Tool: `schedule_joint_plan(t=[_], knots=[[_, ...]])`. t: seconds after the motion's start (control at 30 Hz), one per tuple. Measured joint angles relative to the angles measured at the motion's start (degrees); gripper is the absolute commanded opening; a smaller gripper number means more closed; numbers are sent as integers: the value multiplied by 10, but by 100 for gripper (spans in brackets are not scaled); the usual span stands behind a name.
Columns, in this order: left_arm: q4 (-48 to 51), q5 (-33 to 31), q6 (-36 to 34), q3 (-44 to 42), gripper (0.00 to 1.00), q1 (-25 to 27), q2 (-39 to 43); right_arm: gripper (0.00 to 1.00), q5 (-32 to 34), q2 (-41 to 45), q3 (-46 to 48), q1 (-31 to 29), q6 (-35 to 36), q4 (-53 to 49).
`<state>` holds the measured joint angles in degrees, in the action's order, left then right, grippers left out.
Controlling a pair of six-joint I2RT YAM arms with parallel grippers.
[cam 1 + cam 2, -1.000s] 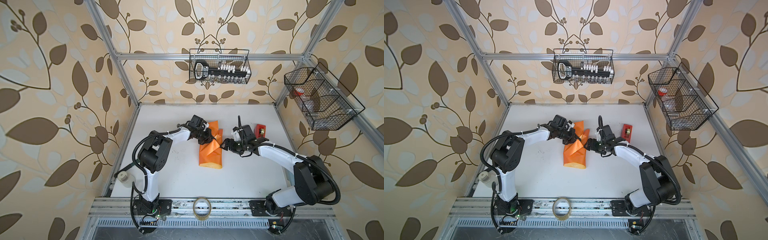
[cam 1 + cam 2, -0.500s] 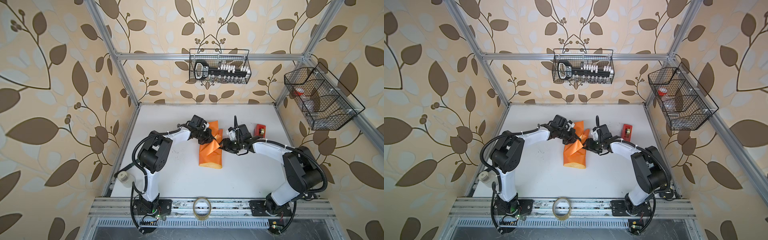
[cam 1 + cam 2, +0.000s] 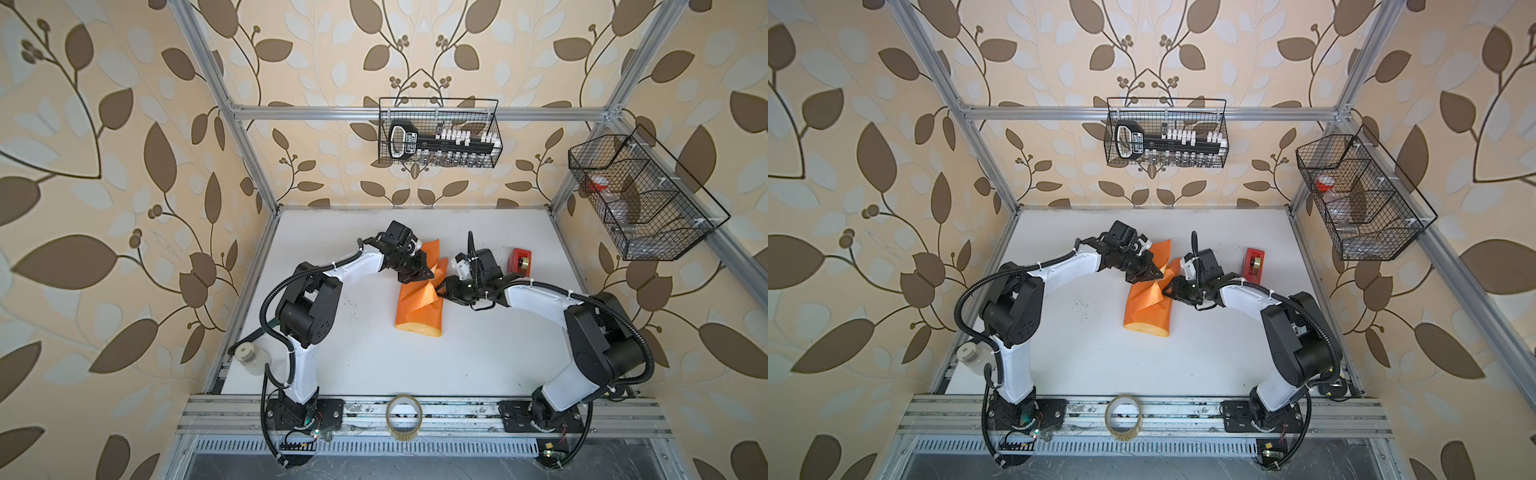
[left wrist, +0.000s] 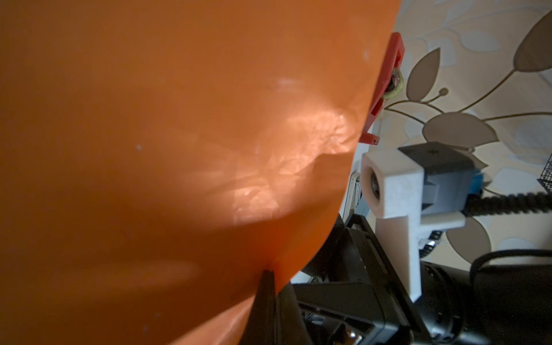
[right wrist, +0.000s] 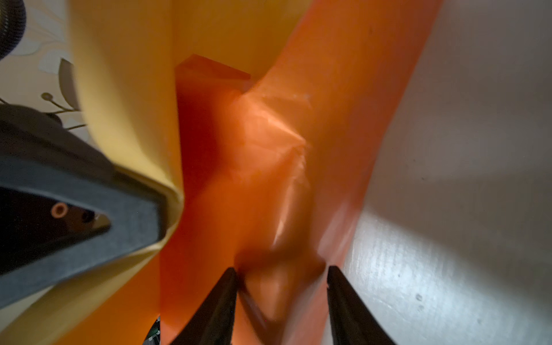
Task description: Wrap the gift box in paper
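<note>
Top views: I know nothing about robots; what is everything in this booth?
paper: one, orange with yellow-tan underside, folded mid-table
tape dispenser: one, red, table's far right
tape roll: one, clear, front rail
bottle: one, whitish, table's near-left edge
back basket: one, black wire, back wall
side basket: one, black wire, right wall
table: one, white, centre
left gripper: one, black, shut on the paper
right gripper: one, black, jaws apart around a paper fold
</note>
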<state>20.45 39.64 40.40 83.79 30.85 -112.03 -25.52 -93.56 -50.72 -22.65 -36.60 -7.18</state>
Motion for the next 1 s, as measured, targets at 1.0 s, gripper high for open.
schedule_joint_plan(t=[1.0], knots=[[-143,-21,95,-97,8,22,5,48,27,9,2,-12,-18,-3]])
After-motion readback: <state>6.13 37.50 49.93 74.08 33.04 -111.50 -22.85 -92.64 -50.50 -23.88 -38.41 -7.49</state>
